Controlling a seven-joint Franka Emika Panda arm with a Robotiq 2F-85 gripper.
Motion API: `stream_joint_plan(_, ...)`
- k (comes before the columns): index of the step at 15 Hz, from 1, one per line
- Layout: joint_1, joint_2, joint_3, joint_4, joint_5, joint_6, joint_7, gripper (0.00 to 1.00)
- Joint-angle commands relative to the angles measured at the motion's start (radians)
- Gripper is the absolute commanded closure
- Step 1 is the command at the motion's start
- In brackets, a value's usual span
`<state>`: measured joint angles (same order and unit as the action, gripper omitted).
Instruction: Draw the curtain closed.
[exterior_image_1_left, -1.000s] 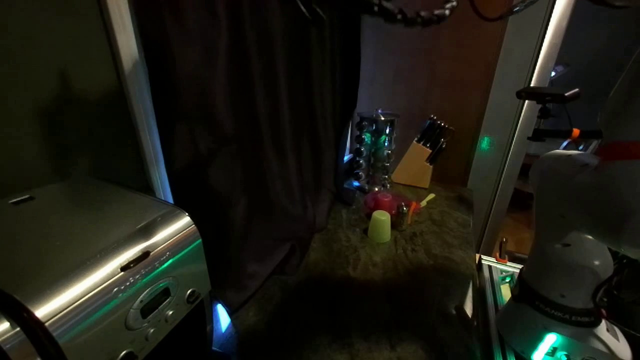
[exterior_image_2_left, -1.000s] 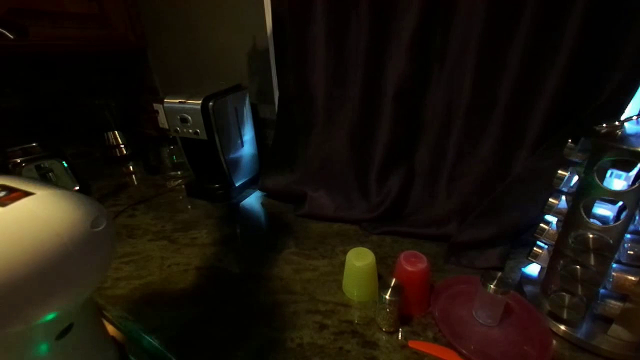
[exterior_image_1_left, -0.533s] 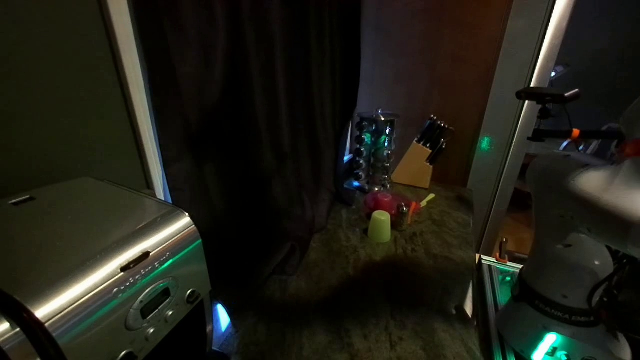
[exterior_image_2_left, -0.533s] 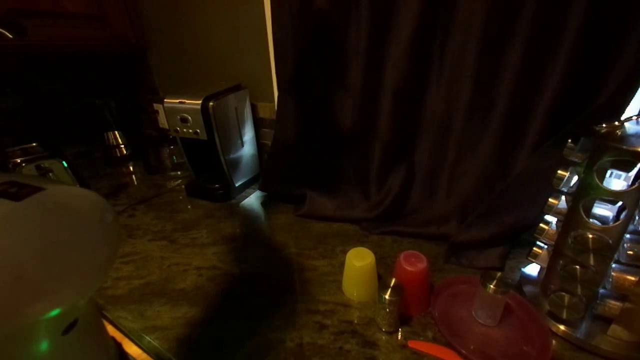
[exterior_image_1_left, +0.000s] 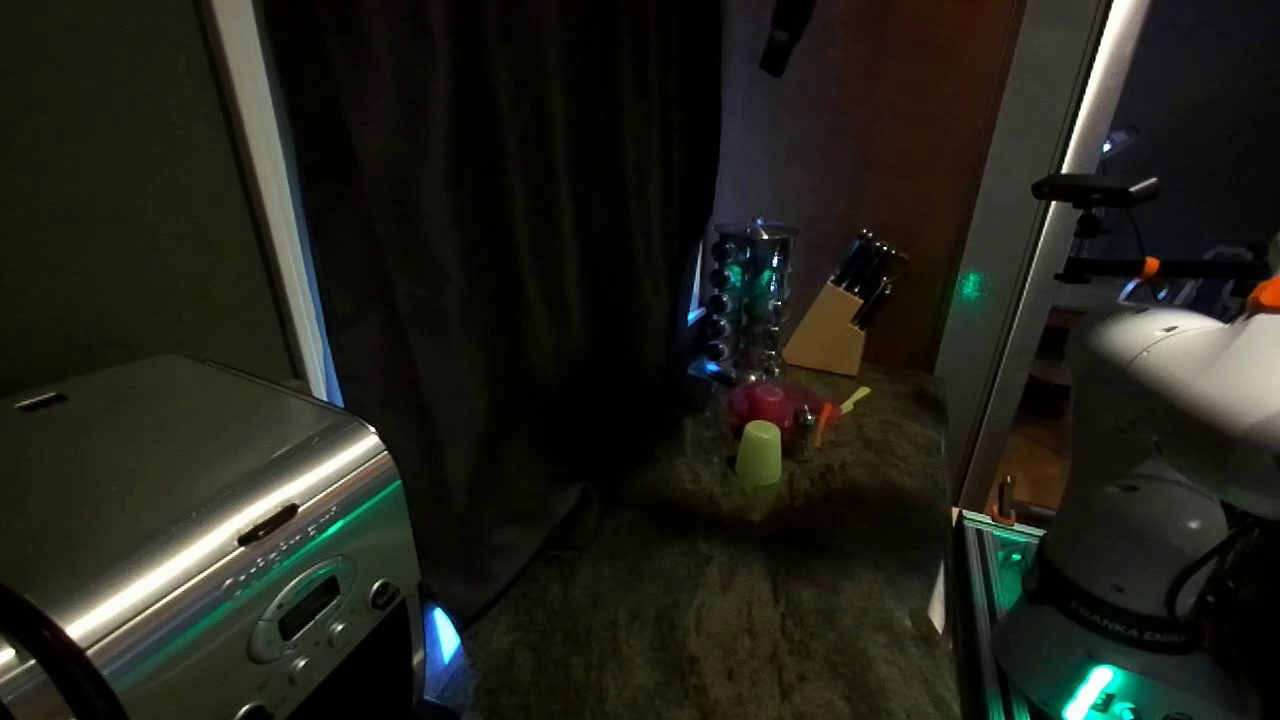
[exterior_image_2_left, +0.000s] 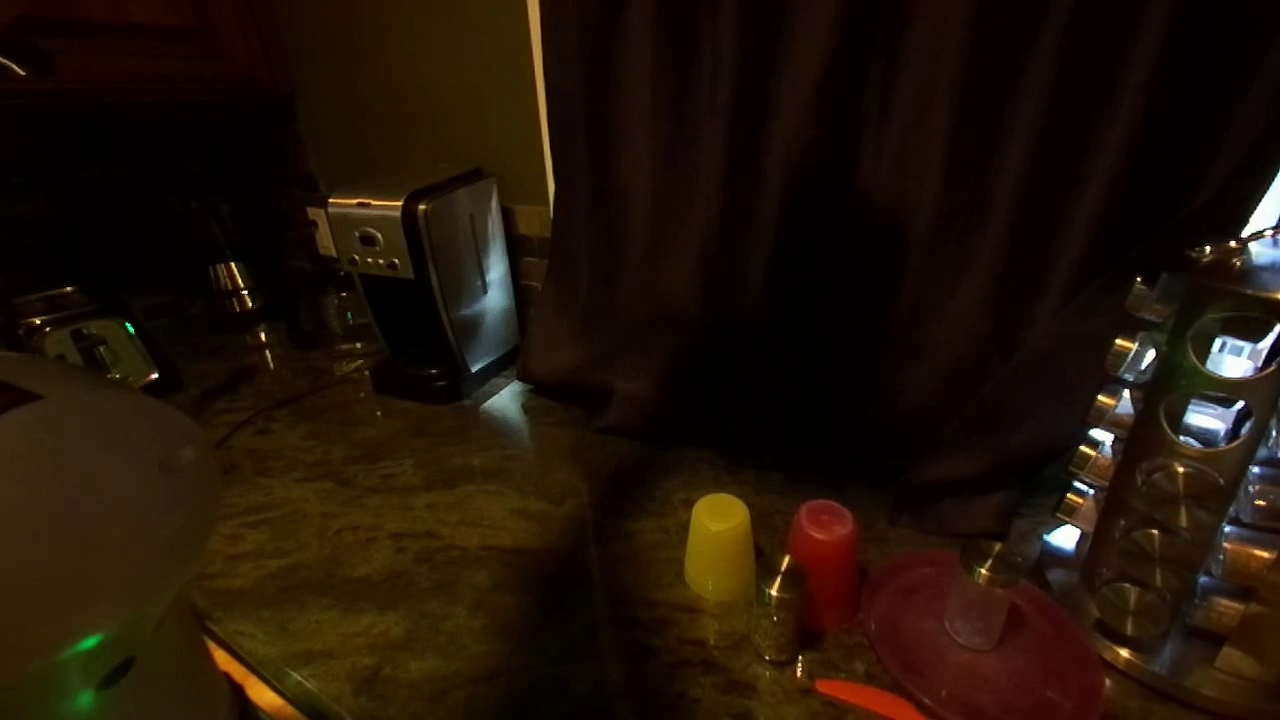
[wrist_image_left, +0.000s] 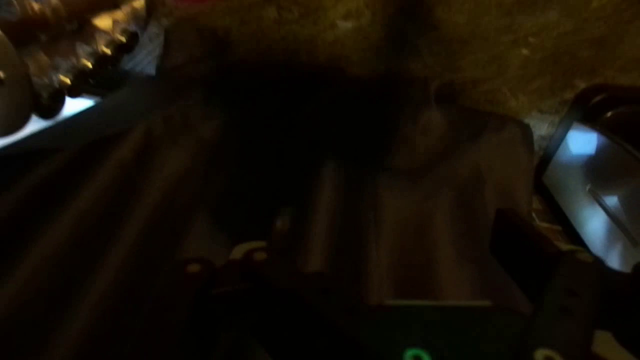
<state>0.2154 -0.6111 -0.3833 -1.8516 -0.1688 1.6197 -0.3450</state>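
Observation:
The dark curtain (exterior_image_1_left: 500, 250) hangs in vertical folds, its hem on the counter. It also fills the right half of an exterior view (exterior_image_2_left: 700, 230). Bright gaps show at its edge by the spice rack. In the wrist view the curtain (wrist_image_left: 425, 225) lies beyond my gripper (wrist_image_left: 392, 225). The gripper is dark and blurred, but its fingers stand wide apart with folds visible between them; no fabric looks pinched. A dark piece, apparently a gripper finger, hangs at the top of an exterior view, right of the curtain; the rest of the gripper is out of that frame.
A steel coffee maker (exterior_image_1_left: 200, 480) stands by the curtain's edge. A spice rack (exterior_image_2_left: 1180, 450) and knife block (exterior_image_1_left: 830, 325) stand at the opposite end. A green cup (exterior_image_2_left: 720, 545), red cup (exterior_image_2_left: 825, 565), shaker (exterior_image_2_left: 778, 615) and pink plate (exterior_image_2_left: 1000, 680) are on the counter.
The arm has moved; the cable at the top of an exterior view is gone and a dark finger shows there now. The arm's shadow has shifted towards the spice rack. The curtain looks unmoved.

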Motion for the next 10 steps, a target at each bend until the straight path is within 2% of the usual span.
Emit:
stream_joint_plan(1, -0.097, 0.058, -0.017, 0.103, 0.084, -0.244, -0.146, 0.0)
stream_joint_plan(2, -0.101, 0.067, -0.03, 0.103, 0.121, -0.271, -0.182, 0.0)
stream_joint_plan(3, -0.142, 0.038, 0.017, 0.067, 0.084, -0.2, -0.142, 0.0)
stream_joint_plan(5, -0.148, 0.052, 0.005, 0.08, 0.111, -0.236, -0.176, 0.0)
stream_joint_plan(10, -0.151, 0.071, 0.006, 0.079, 0.118, -0.235, -0.182, 0.0)
